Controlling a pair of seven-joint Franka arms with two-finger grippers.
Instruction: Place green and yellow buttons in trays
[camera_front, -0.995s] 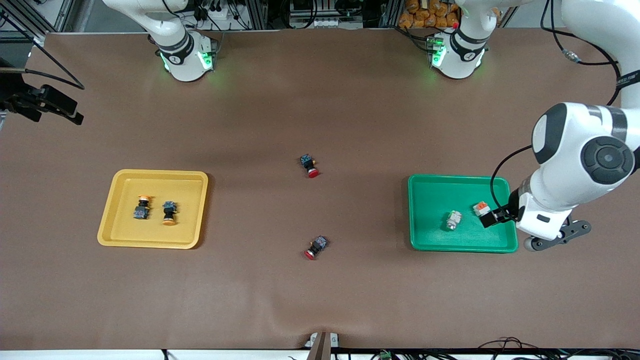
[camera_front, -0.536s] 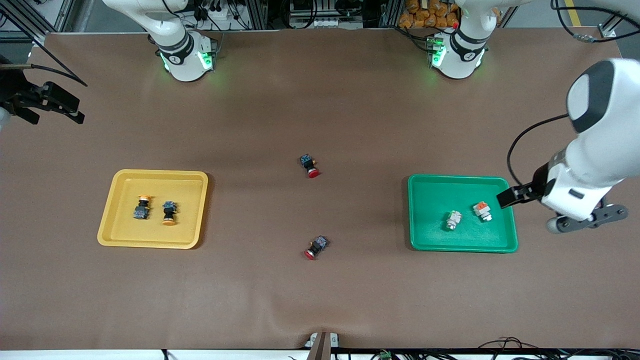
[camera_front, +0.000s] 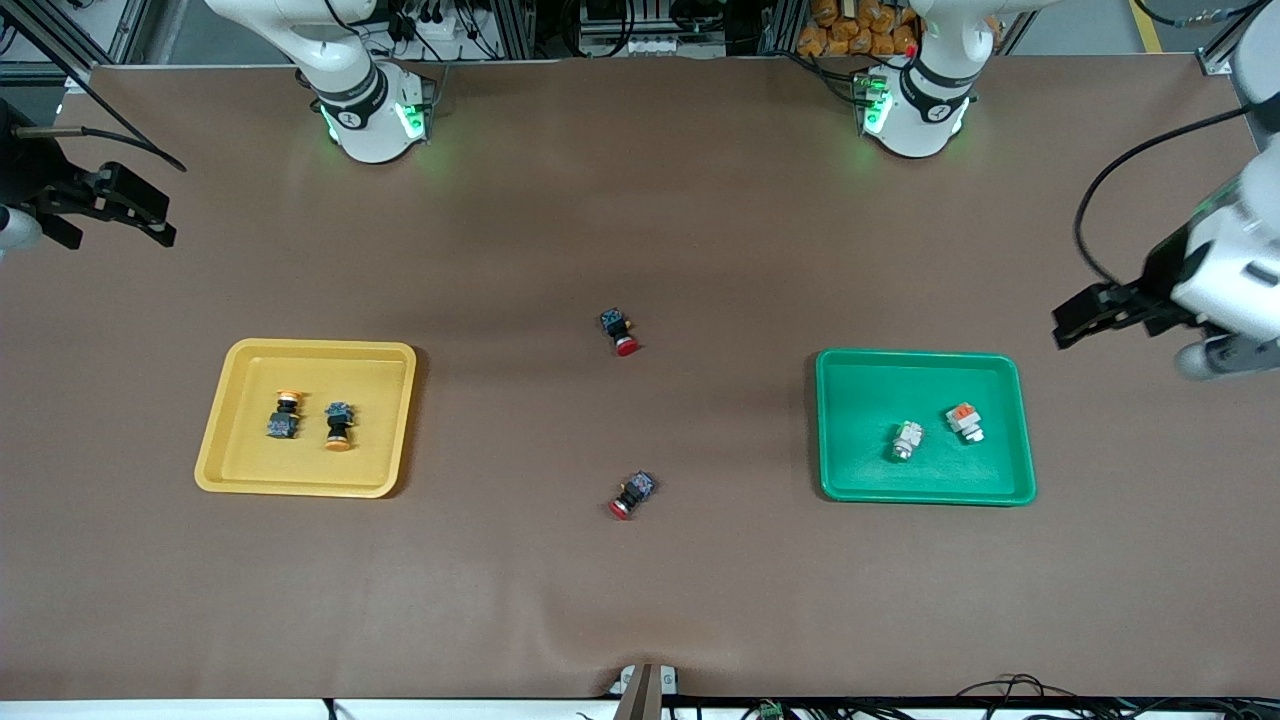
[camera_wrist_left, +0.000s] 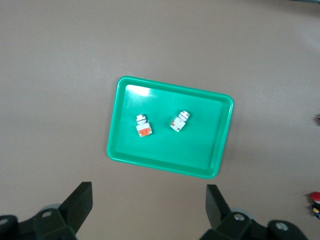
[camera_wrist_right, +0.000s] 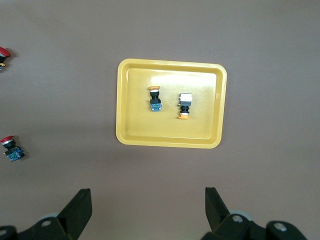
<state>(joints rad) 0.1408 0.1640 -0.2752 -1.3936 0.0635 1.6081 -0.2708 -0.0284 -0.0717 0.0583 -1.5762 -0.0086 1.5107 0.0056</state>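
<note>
The yellow tray (camera_front: 305, 487) holds two black-bodied switches with orange-yellow caps (camera_front: 285, 415) (camera_front: 339, 425); the right wrist view shows the tray (camera_wrist_right: 167, 142) and both switches (camera_wrist_right: 155, 98) (camera_wrist_right: 184, 106). The green tray (camera_front: 925, 493) holds a pale grey switch (camera_front: 907, 440) and a pale grey switch with an orange block (camera_front: 964, 421); the left wrist view shows the tray (camera_wrist_left: 165, 167) and both (camera_wrist_left: 179, 120) (camera_wrist_left: 143, 126). My left gripper (camera_front: 1075, 318) (camera_wrist_left: 148, 192) is open and empty, raised over bare table beside the green tray. My right gripper (camera_front: 160, 222) (camera_wrist_right: 147, 195) is open and empty, high at the right arm's end.
Two black-bodied switches with red caps lie on the brown mat between the trays, one (camera_front: 620, 332) farther from the front camera, one (camera_front: 633, 495) nearer. Both arm bases stand along the table's back edge.
My left gripper has lifted away from the orange-block switch in the green tray and swung out toward the left arm's end of the table. The right gripper has barely shifted.
</note>
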